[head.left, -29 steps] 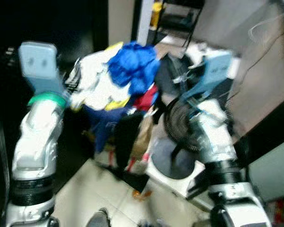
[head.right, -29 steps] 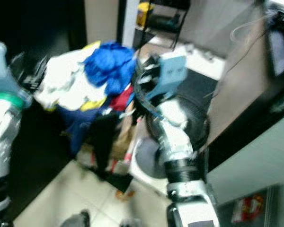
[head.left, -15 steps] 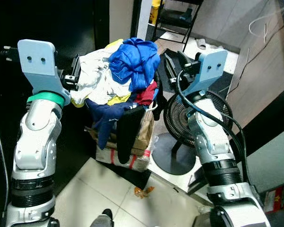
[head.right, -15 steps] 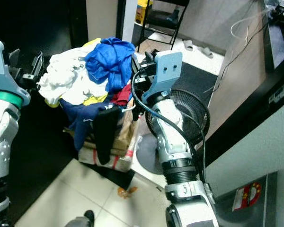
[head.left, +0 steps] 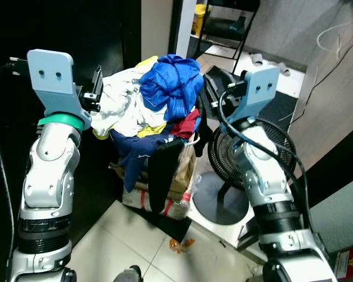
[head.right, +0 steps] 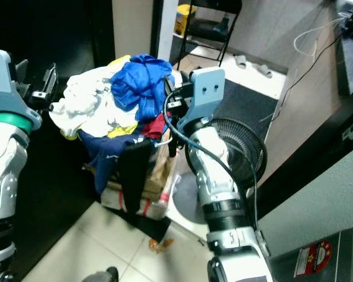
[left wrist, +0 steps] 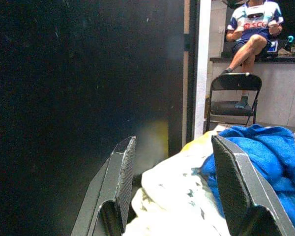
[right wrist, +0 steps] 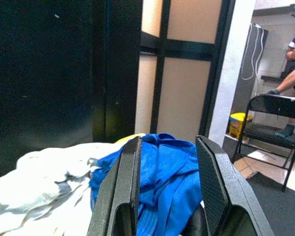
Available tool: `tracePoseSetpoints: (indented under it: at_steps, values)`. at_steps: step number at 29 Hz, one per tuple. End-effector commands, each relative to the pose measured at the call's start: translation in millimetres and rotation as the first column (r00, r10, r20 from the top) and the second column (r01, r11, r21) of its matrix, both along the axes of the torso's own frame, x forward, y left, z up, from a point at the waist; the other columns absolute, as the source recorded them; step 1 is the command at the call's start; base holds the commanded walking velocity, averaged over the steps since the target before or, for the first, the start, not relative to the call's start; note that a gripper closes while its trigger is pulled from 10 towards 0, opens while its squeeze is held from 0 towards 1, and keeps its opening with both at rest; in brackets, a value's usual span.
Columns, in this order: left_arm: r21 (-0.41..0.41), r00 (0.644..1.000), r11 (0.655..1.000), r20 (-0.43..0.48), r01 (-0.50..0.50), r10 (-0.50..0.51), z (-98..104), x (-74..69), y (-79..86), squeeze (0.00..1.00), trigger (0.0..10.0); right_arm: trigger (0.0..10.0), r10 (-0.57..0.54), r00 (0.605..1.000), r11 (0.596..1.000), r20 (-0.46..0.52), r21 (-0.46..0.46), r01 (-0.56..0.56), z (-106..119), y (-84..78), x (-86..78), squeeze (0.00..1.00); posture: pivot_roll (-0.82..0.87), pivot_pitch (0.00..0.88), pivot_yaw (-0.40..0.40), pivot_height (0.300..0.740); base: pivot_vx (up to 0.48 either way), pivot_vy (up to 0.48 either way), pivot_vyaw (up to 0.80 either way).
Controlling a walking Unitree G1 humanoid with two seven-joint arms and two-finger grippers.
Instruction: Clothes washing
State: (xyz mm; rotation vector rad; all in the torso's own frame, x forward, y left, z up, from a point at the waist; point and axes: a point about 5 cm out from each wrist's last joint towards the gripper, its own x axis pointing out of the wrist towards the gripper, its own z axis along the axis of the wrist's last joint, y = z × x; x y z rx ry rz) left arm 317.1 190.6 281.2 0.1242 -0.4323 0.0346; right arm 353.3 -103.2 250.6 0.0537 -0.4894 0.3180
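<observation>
A heap of clothes sits on a brown box (head.left: 183, 169): a blue garment (head.left: 170, 88) on top, a white one (head.left: 123, 103) to its left, and red, yellow, navy (head.left: 135, 154) and black (head.left: 162, 176) pieces hanging below. My left gripper (head.left: 97, 88) is raised at the heap's left edge, open, its fingers (left wrist: 122, 162) level with the white cloth (left wrist: 182, 196). My right gripper (head.left: 213, 81) is raised at the heap's right side, open, with the blue garment (right wrist: 160, 172) just beyond its fingers (right wrist: 214, 167). Neither holds anything.
A black standing fan (head.left: 256, 147) with a round base (head.left: 217, 197) stands right of the heap, behind my right arm. A dark wall is on the left. Beyond are a black folding chair (head.left: 223, 26), a yellow container (head.left: 200, 10) and a seated person (left wrist: 253, 24). Orange litter (head.left: 179, 242) lies on the tiles.
The head view was blurred and has steadied, shifting a little. Both grippers stay raised on either side of the heap, still open.
</observation>
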Motion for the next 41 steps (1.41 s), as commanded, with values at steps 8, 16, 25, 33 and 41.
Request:
tracePoseSetpoints:
  at_steps: [8, 16, 25, 33, 41]
  values:
    - [0.006, 1.0, 1.0, -0.005, 0.002, -0.002, -1.7, 0.3, -0.4, 0.0, 10.0, 10.0, -0.006, 1.0, 1.0, -0.019, -0.007, 0.006, -2.7, -1.3, 0.1, 0.0, 0.08, 0.058, -0.065, 0.74, 0.48, 0.0, 0.0]
    - [0.005, 1.0, 1.0, -0.006, 0.003, -0.003, -2.3, 0.7, -0.6, 0.0, 10.0, 10.0, -0.008, 1.0, 1.0, -0.028, -0.001, 0.008, -3.1, -2.0, 0.6, 0.0, 0.07, 0.058, -0.065, 0.74, 0.46, 0.0, -0.2]
    - [-0.006, 1.0, 1.0, -0.018, 0.016, -0.016, -4.2, 1.0, -3.5, 0.0, 10.0, 10.0, -0.021, 0.999, 1.0, -0.025, -0.013, 0.021, -2.7, -3.3, 1.2, 0.0, 0.08, 0.059, -0.064, 0.74, 0.093, 0.0, 0.0]
    - [0.024, 0.997, 1.0, -0.083, 0.003, -0.001, -24.0, -1.1, 0.7, 0.0, 10.0, 10.0, -0.019, 0.998, 0.998, -0.058, -0.056, 0.016, -17.4, -0.5, 0.8, 0.0, 0.08, 0.057, -0.062, 0.74, 0.0, 0.0, 0.0]
    - [0.093, 0.978, 0.991, -0.195, 0.092, -0.073, -59.4, -16.3, -3.7, 0.0, 10.0, 10.0, -0.032, 0.992, 0.988, -0.124, -0.151, 0.013, -50.2, -3.0, -5.8, 0.0, 0.07, 0.054, -0.06, 0.74, 0.0, 0.0, 0.0]
